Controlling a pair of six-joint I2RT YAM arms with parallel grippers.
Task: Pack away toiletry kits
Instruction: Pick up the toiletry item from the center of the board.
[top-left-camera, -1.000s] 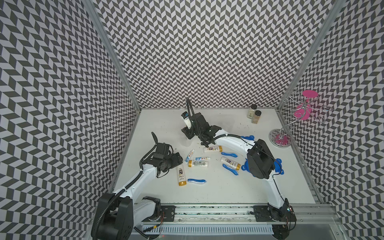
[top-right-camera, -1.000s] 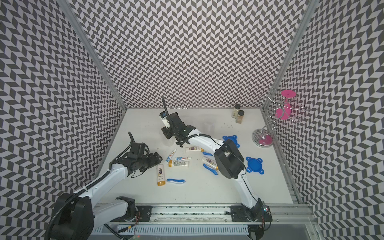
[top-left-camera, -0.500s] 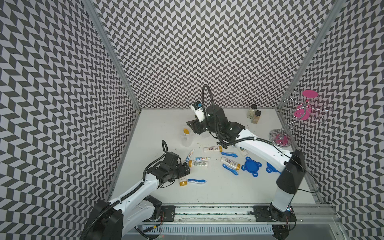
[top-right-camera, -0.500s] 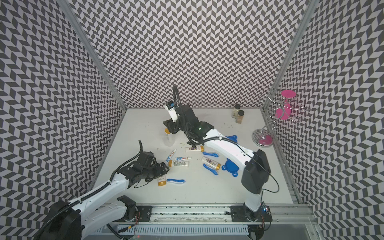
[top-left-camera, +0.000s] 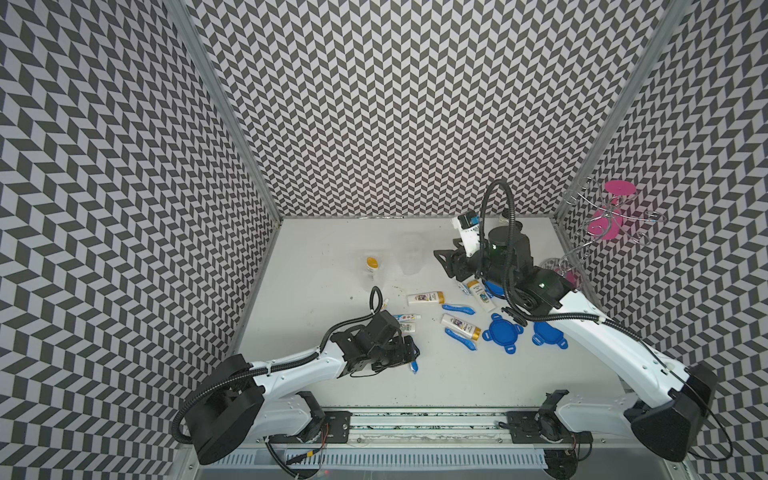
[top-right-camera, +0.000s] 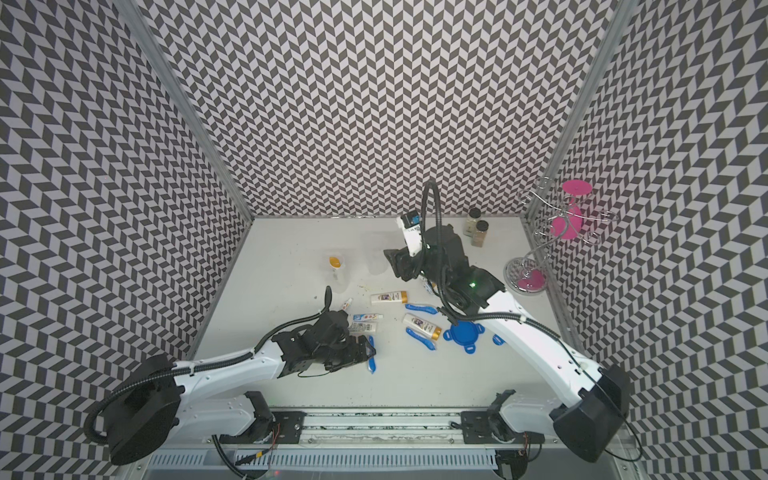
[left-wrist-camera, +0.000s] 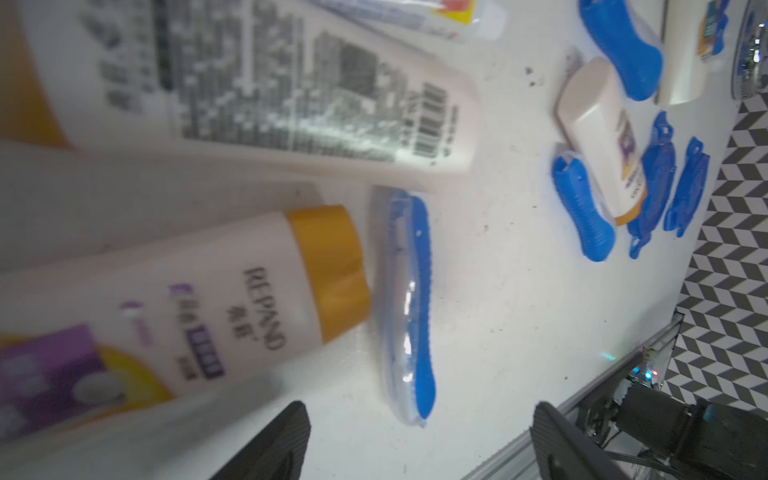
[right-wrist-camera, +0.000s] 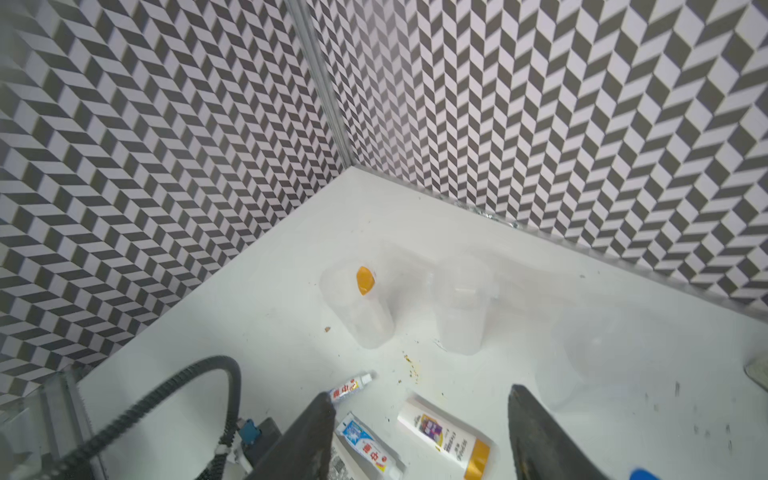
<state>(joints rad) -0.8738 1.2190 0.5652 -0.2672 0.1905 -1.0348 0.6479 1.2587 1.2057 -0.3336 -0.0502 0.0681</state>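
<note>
While left pincer (left-wrist-camera: 419, 411) and right pincer (right-wrist-camera: 420, 395) gape empty, I count three cups (right-wrist-camera: 365, 307) (right-wrist-camera: 459, 307) (right-wrist-camera: 590, 357), three toothbrushes (top-left-camera: 457, 308) (top-left-camera: 460, 338) (top-left-camera: 413, 366). Only a top view shows two spice jars (top-right-camera: 477, 226).

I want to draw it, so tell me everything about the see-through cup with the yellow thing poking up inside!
The clear cup looks like thin see-through plastic, wider at the top, with no lid. It stands upright on the white table, toward the back left. Inside, a white tube stands with its gold cap up, leaning on the rim. A second cup stands beside it, apart. Only the table and tube touch it.
</note>
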